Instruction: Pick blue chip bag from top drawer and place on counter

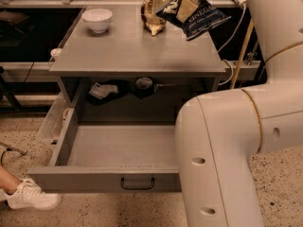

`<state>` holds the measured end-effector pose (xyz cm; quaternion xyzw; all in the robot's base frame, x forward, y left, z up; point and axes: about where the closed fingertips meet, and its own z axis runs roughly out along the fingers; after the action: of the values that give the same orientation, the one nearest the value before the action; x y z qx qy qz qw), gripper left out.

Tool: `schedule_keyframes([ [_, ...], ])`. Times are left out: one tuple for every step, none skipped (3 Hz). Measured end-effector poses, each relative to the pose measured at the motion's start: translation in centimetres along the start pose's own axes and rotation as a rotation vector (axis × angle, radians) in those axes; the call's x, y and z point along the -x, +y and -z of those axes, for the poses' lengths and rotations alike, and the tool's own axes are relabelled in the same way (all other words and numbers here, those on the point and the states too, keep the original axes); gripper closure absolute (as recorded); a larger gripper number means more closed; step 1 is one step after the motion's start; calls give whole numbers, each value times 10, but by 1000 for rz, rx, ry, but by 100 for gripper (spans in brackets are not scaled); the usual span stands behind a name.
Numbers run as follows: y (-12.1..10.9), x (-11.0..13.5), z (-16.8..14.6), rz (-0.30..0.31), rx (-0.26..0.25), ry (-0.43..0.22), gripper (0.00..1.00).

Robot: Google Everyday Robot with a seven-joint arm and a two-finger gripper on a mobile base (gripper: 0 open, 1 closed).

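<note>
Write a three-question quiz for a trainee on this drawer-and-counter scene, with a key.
1. In which corner of the counter, as the camera sees it, does the white bowl stand?
2. True or false: the top drawer is shut.
3. The gripper, above the counter's back right, is shut on: A the white bowl; B the blue chip bag; C nothing.
Key: 1 back left; 2 false; 3 B.
</note>
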<state>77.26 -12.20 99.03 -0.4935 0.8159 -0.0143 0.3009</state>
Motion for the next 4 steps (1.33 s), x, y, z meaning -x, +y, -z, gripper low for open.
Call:
schedule_keyframes([
  [-43, 4, -23, -84, -106, -132, 100],
  [-71, 7, -48, -127, -200, -201, 100],
  [-57, -27, -95, -149, -176, -123, 100],
  [-11, -65, -129, -148, -76, 11, 100],
])
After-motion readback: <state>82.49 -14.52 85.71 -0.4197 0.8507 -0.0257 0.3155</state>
